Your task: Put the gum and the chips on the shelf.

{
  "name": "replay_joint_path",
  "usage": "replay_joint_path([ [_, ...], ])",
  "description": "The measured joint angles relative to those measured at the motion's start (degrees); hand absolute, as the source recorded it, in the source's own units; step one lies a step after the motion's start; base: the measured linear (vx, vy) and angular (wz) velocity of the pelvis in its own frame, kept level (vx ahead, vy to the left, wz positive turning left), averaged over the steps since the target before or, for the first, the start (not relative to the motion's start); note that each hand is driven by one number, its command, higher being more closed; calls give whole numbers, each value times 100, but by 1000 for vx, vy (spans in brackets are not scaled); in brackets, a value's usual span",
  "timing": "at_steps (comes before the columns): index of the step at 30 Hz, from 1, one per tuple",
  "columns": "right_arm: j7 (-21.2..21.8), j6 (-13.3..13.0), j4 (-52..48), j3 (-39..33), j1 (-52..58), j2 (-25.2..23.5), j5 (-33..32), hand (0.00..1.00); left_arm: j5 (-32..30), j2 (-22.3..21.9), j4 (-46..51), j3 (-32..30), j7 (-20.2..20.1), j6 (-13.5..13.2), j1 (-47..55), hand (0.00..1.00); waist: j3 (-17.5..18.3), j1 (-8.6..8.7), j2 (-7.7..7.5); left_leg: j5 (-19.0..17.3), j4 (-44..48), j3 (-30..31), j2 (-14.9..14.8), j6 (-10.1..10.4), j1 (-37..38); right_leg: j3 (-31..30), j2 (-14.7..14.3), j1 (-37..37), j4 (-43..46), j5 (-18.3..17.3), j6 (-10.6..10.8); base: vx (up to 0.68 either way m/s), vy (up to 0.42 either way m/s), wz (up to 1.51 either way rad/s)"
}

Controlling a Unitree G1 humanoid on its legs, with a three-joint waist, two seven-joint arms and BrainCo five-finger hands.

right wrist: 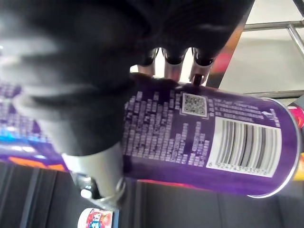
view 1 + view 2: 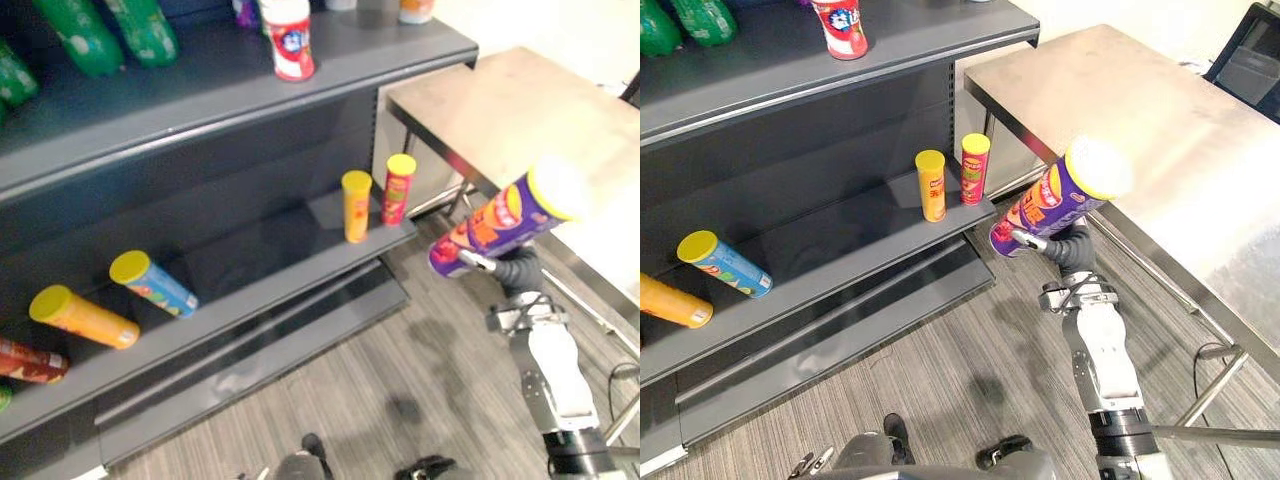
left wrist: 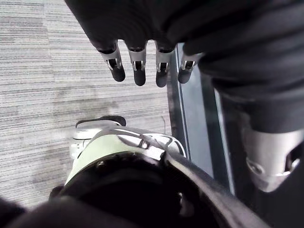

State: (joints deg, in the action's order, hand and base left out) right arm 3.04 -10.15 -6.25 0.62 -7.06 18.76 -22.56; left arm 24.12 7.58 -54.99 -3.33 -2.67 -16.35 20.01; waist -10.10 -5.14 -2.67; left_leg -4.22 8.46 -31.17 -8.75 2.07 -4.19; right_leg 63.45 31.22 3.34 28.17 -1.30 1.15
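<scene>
1. While its right hand (image 2: 1072, 252) stays out of contact with shelf and table alike, the humanoid has it clamped on a purple chips can (image 2: 1048, 203), fingers and thumb wrapped round the lower part of the tube.
2. The can hangs tilted in mid-air, yellow lid uppermost and pointing away from the grey shelf unit (image 2: 260, 268), base end turned toward it. It sits over the floor in the gap between the unit and a steel table (image 2: 1160, 130), near the right end of the middle board and touching neither.
3. On that board, two chips cans stand upright side by side at the right end, an orange can (image 2: 356, 206) and a red can (image 2: 398, 190). Further left, a blue can (image 2: 155, 283) and a long orange tube (image 2: 85, 317) also stand upright.
4. The left hand (image 3: 138, 71) hangs low over the striped floor, fingers straight and slack, holding nothing.
5. Which item is the gum cannot be told. A red-and-white canister (image 2: 290, 40) stands on the upper board near green bottles (image 2: 85, 35), but its contents are unclear.
6. By the look of it, the chips half of the job is midway: the can is lifted and brought close, not yet set down or let go. The gum half cannot be judged as done or pending.
</scene>
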Motion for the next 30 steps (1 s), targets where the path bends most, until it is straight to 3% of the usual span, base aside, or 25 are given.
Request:
replay_joint_path([
  [6,139,-1,-3,269,-432,-18,6,100,274,-36,149,-271,29,-131,-17,0,-128,-55,-147,-58,117,43,-82,-6,-128,-125,-54,56,-6,3,1,-22,-8,5],
  [8,180,-1,-7,266,-446,-56,6,100,475,-54,163,-396,117,-141,-22,0,-215,-165,-188,-179,224,62,-111,-2,-176,-199,-57,55,-5,18,22,-56,10,1],
  [15,400,2,-7,590,-534,-114,18,100,672,-131,316,-826,396,-193,-54,0,-390,-314,-119,-587,1003,327,-177,-130,-493,-359,77,30,179,252,29,-3,53,13],
  [18,520,14,-3,705,-689,-216,15,100,672,-184,431,-936,495,-195,-53,0,-467,-349,-92,-851,1465,485,-209,-284,-591,-465,135,-103,211,480,78,27,103,25],
  [19,592,12,-3,729,-697,-234,11,100,674,-247,502,-1024,526,-199,-53,0,-487,-363,-60,-941,1584,562,-208,-344,-615,-636,188,-116,304,701,14,-25,131,39],
  [20,629,8,-3,762,-683,-233,9,100,674,-304,598,-1055,554,-207,-53,0,-517,-327,7,-1048,1662,733,-172,-392,-656,-1082,247,-13,513,1055,-208,-29,174,52],
  [21,631,6,-3,783,-664,-233,8,100,674,-311,653,-1051,582,-207,-52,0,-535,-312,38,-1095,1691,873,-132,-431,-676,-1481,258,111,649,1289,-455,-26,150,65],
  [22,630,-1,-2,801,-604,-240,7,100,674,-302,768,-1050,639,-203,-53,0,-548,-299,49,-1132,1698,1057,-52,-477,-688,-2217,225,373,882,1646,-843,3,124,81],
  [23,627,-30,-3,817,-504,-248,5,100,683,-299,859,-1035,703,-208,-77,0,-582,-267,132,-1178,1714,1332,-8,-561,-739,-3081,-16,598,959,1435,-805,49,143,152],
  [24,567,-78,-5,834,-384,-303,6,100,706,-220,928,-994,803,-217,-192,0,-586,-190,144,-1180,1729,1844,184,-626,-904,-4144,-599,768,881,503,-330,73,125,184],
  [25,484,-84,-5,868,-349,-335,10,100,703,-176,924,-989,866,-211,-291,0,-581,-137,130,-1156,1732,2112,366,-658,-997,-4564,-848,851,747,131,-156,117,121,192],
  [27,355,-133,-7,882,-296,-360,12,100,706,-139,797,-928,940,-174,-466,0,-628,-151,141,-1146,1851,2465,738,-638,-1086,-5223,-1219,1013,282,-227,200,144,74,145],
  [30,347,-193,-35,897,-278,-362,14,100,715,-90,717,-784,971,-108,-516,0,-695,-141,246,-1249,2222,2773,962,-631,-1217,-5806,-1593,1284,-32,-293,314,114,20,103],
])
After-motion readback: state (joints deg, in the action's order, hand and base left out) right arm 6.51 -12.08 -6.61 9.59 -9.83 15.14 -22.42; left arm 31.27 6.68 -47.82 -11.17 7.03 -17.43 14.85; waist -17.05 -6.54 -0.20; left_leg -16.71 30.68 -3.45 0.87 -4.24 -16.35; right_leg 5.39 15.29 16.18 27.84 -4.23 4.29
